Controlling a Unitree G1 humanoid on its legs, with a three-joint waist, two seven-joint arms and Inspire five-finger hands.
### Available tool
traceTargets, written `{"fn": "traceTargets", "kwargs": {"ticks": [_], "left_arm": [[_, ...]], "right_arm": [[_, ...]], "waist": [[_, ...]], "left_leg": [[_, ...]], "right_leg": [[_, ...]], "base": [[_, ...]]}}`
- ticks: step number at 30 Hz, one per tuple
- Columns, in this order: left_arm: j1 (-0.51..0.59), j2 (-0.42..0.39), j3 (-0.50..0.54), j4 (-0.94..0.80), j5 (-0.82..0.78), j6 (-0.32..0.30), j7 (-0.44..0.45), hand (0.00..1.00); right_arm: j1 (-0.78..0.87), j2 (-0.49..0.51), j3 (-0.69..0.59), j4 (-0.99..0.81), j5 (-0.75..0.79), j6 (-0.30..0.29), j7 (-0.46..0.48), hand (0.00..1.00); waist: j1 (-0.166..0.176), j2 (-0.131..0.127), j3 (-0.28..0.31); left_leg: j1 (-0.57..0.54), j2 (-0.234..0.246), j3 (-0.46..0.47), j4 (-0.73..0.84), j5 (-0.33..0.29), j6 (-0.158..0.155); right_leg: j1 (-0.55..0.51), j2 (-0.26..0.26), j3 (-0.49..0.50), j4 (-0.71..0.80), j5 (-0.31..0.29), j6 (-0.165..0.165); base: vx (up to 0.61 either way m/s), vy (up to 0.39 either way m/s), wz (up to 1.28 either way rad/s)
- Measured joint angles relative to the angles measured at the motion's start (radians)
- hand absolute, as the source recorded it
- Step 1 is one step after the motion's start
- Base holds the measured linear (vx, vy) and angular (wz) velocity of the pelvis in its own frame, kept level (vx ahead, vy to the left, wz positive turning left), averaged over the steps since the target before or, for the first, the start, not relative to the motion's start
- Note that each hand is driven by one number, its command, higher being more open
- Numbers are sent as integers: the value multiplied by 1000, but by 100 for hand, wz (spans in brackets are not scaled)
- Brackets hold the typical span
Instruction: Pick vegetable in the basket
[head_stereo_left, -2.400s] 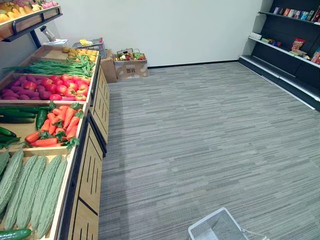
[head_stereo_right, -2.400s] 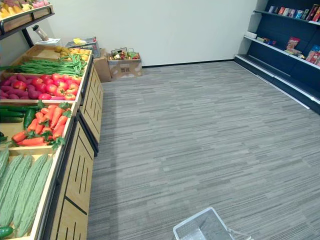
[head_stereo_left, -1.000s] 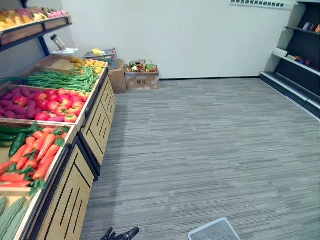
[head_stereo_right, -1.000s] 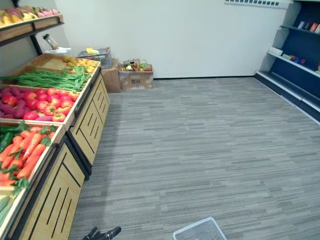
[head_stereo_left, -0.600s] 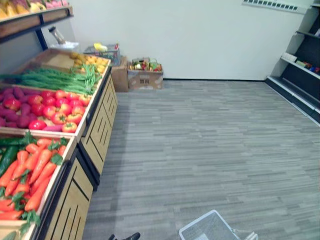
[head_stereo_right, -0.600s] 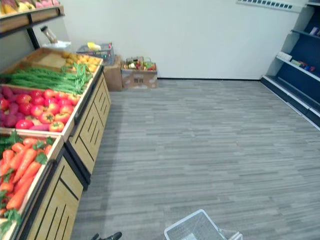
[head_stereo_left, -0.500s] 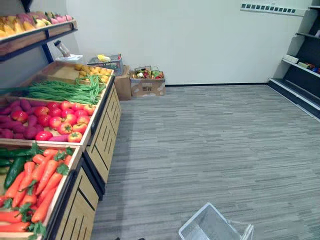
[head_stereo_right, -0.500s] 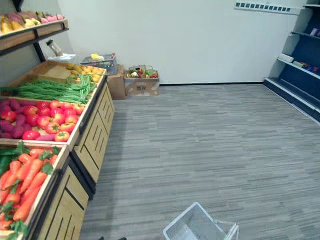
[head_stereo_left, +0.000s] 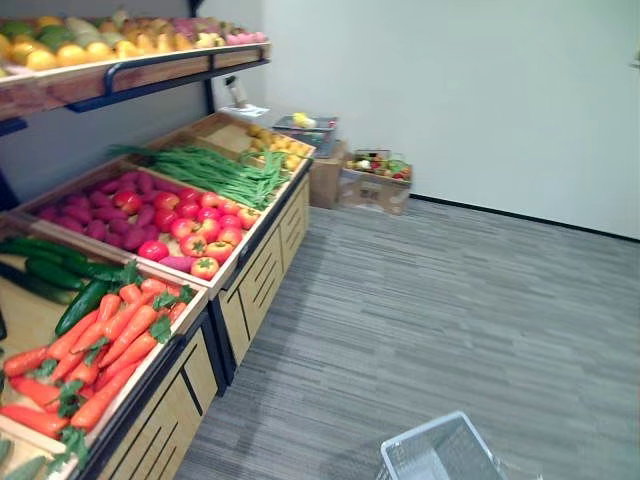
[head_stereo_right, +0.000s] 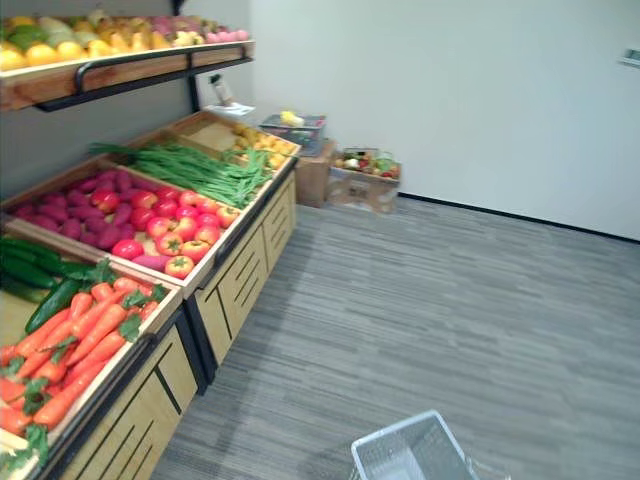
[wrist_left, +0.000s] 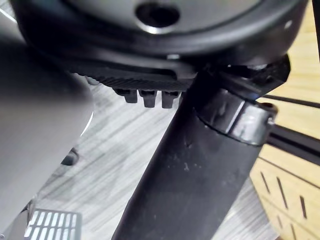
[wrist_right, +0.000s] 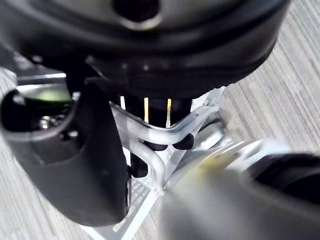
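A wooden produce stand (head_stereo_left: 255, 285) runs along my left. Its bins hold carrots (head_stereo_left: 110, 340), cucumbers (head_stereo_left: 50, 265), tomatoes (head_stereo_left: 190, 225) and green beans (head_stereo_left: 215, 170). A white wire basket (head_stereo_left: 440, 455) hangs low in front of me on my right side, with nothing visible inside it. In the right wrist view my right hand (wrist_right: 65, 165) has its fingers curled round the basket's handle (wrist_right: 165, 131). My left hand (wrist_left: 200, 170) hangs beside the stand's wooden front (wrist_left: 285, 180), with relaxed fingers and nothing in it.
An upper shelf (head_stereo_left: 150, 70) of fruit overhangs the back of the bins. A cardboard box (head_stereo_left: 375, 185) of produce and a grey basket (head_stereo_left: 305, 125) sit at the stand's far end by the white wall. Grey floor stretches to the right.
The camera has swung left toward the stand, so the bins fill more of the picture and the right-hand shelves have left it. The basket stays low on my right.
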Motion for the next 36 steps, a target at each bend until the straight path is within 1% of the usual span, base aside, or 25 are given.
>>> {"fn": "traceTargets", "kwargs": {"ticks": [1,2,3,4,5,6,7,8,9,10,11,12,14,15,16,18,19,21,22,24,26,29,31,36], "left_arm": [[-1,2,6,-3,4,0,1,100],[-3,-14,31,-4,16,4,11,100],[0,-33,53,-25,16,10,11,100],[-1,-45,73,-38,15,11,11,100],[1,-58,96,-50,13,11,9,100],[1,-62,119,-58,13,15,4,100],[1,-64,119,-62,14,17,-7,100],[0,-63,118,-62,14,18,-13,100],[1,-61,108,-60,14,15,-18,100],[1,-58,97,-58,14,13,-19,100],[-1,-45,59,-55,9,8,-23,100],[-12,-28,14,-43,2,4,-29,100],[-23,-17,-27,-31,-2,-4,-31,100],[-28,-10,-53,-19,-2,-10,-32,100],[-31,-5,-66,-12,0,-14,-36,100],[-33,2,-95,3,10,-23,-46,100],[-33,2,-97,2,16,-28,-50,100],[-35,0,-101,3,18,-35,-52,100],[-36,3,-114,3,18,-36,-52,100],[-40,12,-137,5,18,-34,-54,100],[-40,12,-137,10,17,-33,-50,100],[-40,12,-137,13,14,-33,-46,100],[-42,12,-137,21,5,-33,-46,100],[-42,18,-136,29,-24,-35,-47,100]], "right_arm": [[8,2,11,3,9,-1,-8,0],[19,-12,18,-2,10,-2,-26,0],[17,-28,21,-2,6,6,-30,0],[16,-46,30,0,-16,19,-32,0],[12,-64,52,1,-37,37,-35,0],[4,-69,55,0,-39,49,-35,0],[-3,-68,54,0,-41,58,-34,0],[-7,-68,52,0,-41,61,-34,0],[-15,-62,13,2,-42,65,-32,0],[-19,-58,-9,5,-44,65,-34,0],[-21,-52,-55,6,-47,64,-30,0],[-20,-44,-96,12,-47,64,-18,0],[-20,-37,-127,26,-44,66,-1,0],[-20,-32,-146,40,-45,68,8,0],[-20,-26,-167,40,-42,65,8,0],[-19,-25,-175,41,-40,67,19,0],[-18,-26,-173,40,-41,64,19,0],[-22,-37,-137,37,-32,64,21,0],[-24,-39,-132,33,-27,63,24,0],[-24,-39,-120,30,-34,61,29,0],[-19,-44,-110,17,-36,59,30,0],[-19,-45,-89,9,-71,56,31,0],[-18,-47,-64,4,-103,55,30,0],[-35,-48,-63,28,-143,56,26,0]], "waist": [[1,-8,1],[4,3,-2],[3,25,-6],[4,39,0],[6,46,-2],[6,46,-2],[5,44,-2],[6,43,-2],[9,42,-3],[10,43,-3],[4,41,-5],[1,31,-5],[-3,27,-5],[-4,27,-5],[-8,23,-3],[-17,21,1],[-19,23,1],[-11,27,5],[-10,26,8],[-13,19,12],[-20,30,15],[-22,33,17],[-27,31,16],[-27,18,10]], "left_leg": [[-2,-9,-20,27,-26,-12],[-2,25,-26,59,-39,-40],[-6,56,9,61,-27,-50],[1,89,41,40,-9,-74],[4,119,85,5,22,-95],[4,138,132,-14,49,-102],[3,149,175,-27,72,-110],[3,151,193,-34,79,-111],[1,156,237,-60,102,-123],[0,156,260,-70,114,-121],[-12,148,295,-88,145,-106],[-28,134,330,-108,180,-92],[-40,126,378,-139,207,-87],[-42,121,402,-167,233,-86],[-41,105,408,-197,268,-80],[-50,89,408,-228,309,-66],[-57,86,407,-236,317,-67],[-56,80,400,-262,335,-64],[-55,77,394,-273,343,-64],[-59,66,393,-276,347,-61],[-60,64,396,-277,348,-58],[-61,64,415,-277,343,-61],[-59,55,421,-277,337,-59],[-48,31,425,-276,331,-53]], "right_leg": [[2,-8,-4,9,96,-2],[11,9,-65,53,89,-64],[22,14,-124,80,53,-94],[43,16,-185,91,35,-114],[67,16,-254,95,26,-130],[87,14,-306,93,24,-134],[107,12,-346,91,18,-144],[117,10,-361,90,14,-151],[132,5,-391,90,9,-160],[137,0,-402,88,9,-160],[145,-16,-441,81,9,-160],[158,-34,-486,60,9,-160],[177,-44,-540,25,9,-160],[193,-46,-575,5,9,-159],[208,-54,-599,-9,9,-159],[223,-60,-634,-25,12,-154],[224,-58,-640,-30,12,-154],[222,-53,-640,-31,12,-154],[222,-52,-636,-33,10,-152],[222,-57,-622,-50,-22,-128],[222,-57,-610,-52,-25,-120],[220,-48,-570,-73,-24,-116],[221,-53,-552,-82,-13,-99],[232,-69,-533,-85,21,-109]], "base": [[231,-360,97],[317,-423,120],[401,-484,152],[431,-508,175],[380,-461,173],[312,-377,167],[172,-201,123],[147,-147,122],[92,-79,93],[71,-50,112],[8,-9,113],[-9,-10,115],[-34,-5,102],[-55,5,112],[-55,3,97],[-81,10,88],[-118,27,75],[-116,22,33],[-112,6,15],[-168,2,13],[-125,24,1],[-41,32,-16],[24,37,-10],[119,37,1]]}}
